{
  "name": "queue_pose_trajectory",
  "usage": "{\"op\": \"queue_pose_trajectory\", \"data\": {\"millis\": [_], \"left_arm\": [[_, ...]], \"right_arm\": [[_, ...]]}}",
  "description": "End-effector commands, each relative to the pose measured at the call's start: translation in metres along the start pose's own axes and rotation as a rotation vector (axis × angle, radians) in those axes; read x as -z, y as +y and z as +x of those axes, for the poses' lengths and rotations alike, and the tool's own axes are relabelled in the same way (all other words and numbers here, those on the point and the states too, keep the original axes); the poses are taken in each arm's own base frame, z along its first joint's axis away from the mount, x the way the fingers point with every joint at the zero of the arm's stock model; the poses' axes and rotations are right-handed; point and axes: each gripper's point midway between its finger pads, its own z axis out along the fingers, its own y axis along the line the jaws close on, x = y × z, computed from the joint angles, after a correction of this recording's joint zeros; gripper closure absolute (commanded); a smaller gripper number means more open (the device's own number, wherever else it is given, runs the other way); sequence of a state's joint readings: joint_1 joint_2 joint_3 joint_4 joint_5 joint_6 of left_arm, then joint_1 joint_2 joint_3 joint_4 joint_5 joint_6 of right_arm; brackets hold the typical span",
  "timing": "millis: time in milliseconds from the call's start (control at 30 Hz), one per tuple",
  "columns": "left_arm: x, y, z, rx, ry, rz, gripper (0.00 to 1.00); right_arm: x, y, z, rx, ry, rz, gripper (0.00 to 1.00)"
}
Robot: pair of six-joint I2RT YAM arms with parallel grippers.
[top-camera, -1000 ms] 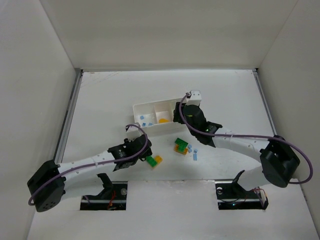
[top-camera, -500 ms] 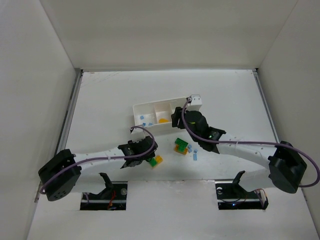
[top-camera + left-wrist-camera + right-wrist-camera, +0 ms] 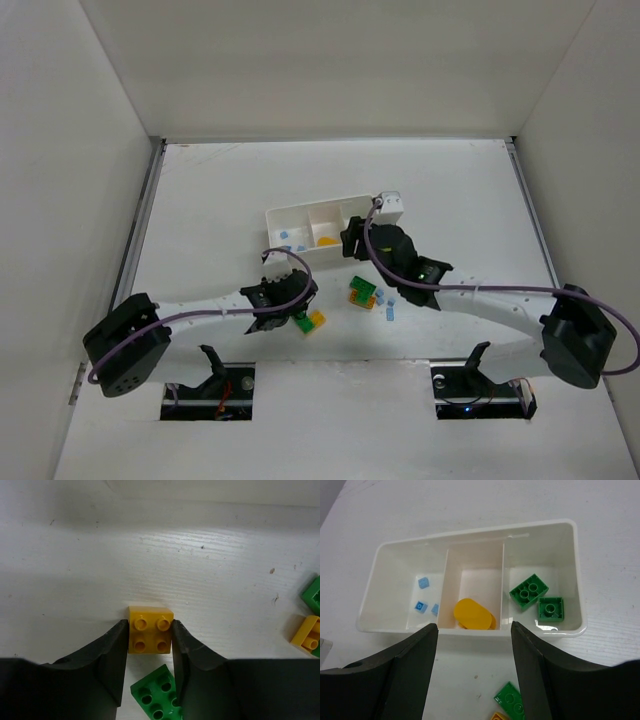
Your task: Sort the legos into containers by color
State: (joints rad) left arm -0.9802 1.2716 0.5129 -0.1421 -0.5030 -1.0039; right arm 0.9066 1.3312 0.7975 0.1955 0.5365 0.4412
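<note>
The white tray [image 3: 470,536] has three compartments: pale blue bricks [image 3: 422,582] on the left, a yellow piece [image 3: 472,614] in the middle, two green bricks [image 3: 529,591] on the right. It also shows in the top view [image 3: 275,218]. My right gripper [image 3: 474,630] is open and empty, just in front of the tray's near wall. My left gripper [image 3: 149,625] is down on the table with its fingers against both sides of a yellow-orange brick [image 3: 150,636]. A green brick [image 3: 157,692] lies in front of it between the fingers.
Loose green and yellow bricks [image 3: 362,293] and pale blue bits [image 3: 389,313] lie on the table between the arms. A green brick [image 3: 511,700] lies under my right gripper. More green [image 3: 315,592] and yellow [image 3: 307,632] bricks sit at the left wrist view's right edge.
My left arm has reached right to the yellow and green bricks near the table's front. My right gripper has drawn back from over the tray toward its near wall.
</note>
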Motion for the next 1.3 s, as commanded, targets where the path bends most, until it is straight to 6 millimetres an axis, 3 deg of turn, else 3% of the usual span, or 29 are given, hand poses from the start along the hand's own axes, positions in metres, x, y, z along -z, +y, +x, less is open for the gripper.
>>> {"op": "queue_pose_trajectory", "data": {"millis": [0,167,400,600,833,967,1033,1167,1267], "left_arm": [[0.002,0.003,-0.005,-0.024,-0.023,-0.004,0.77],[0.028,-0.007,-0.031,-0.040,-0.112,0.074,0.84],[0.073,-0.036,-0.084,-0.055,-0.252,0.183,0.84],[0.083,-0.079,-0.128,-0.039,-0.339,0.274,0.82],[0.055,-0.126,-0.171,-0.046,-0.380,0.323,0.79],[0.026,-0.138,-0.182,-0.051,-0.361,0.304,0.79],[0.009,-0.139,-0.185,-0.052,-0.344,0.291,0.78],[-0.016,-0.143,-0.185,-0.053,-0.296,0.286,0.73],[-0.025,-0.144,-0.188,-0.054,-0.289,0.277,0.61]], "right_arm": [[0.013,0.011,-0.019,-0.045,-0.067,-0.048,0.35],[0.025,0.003,-0.025,-0.065,-0.093,-0.050,0.39],[0.027,-0.012,-0.010,-0.044,-0.065,-0.002,0.40],[0.027,-0.032,-0.006,-0.005,-0.071,0.129,0.32],[0.037,-0.024,0.002,0.031,-0.066,0.106,0.21],[0.040,-0.026,0.005,0.020,-0.068,0.092,0.23],[0.041,-0.030,0.004,0.010,-0.070,0.080,0.29],[0.051,-0.023,0.001,-0.018,-0.076,-0.014,0.54],[0.056,-0.016,0.003,-0.037,-0.064,-0.079,0.63]]}}
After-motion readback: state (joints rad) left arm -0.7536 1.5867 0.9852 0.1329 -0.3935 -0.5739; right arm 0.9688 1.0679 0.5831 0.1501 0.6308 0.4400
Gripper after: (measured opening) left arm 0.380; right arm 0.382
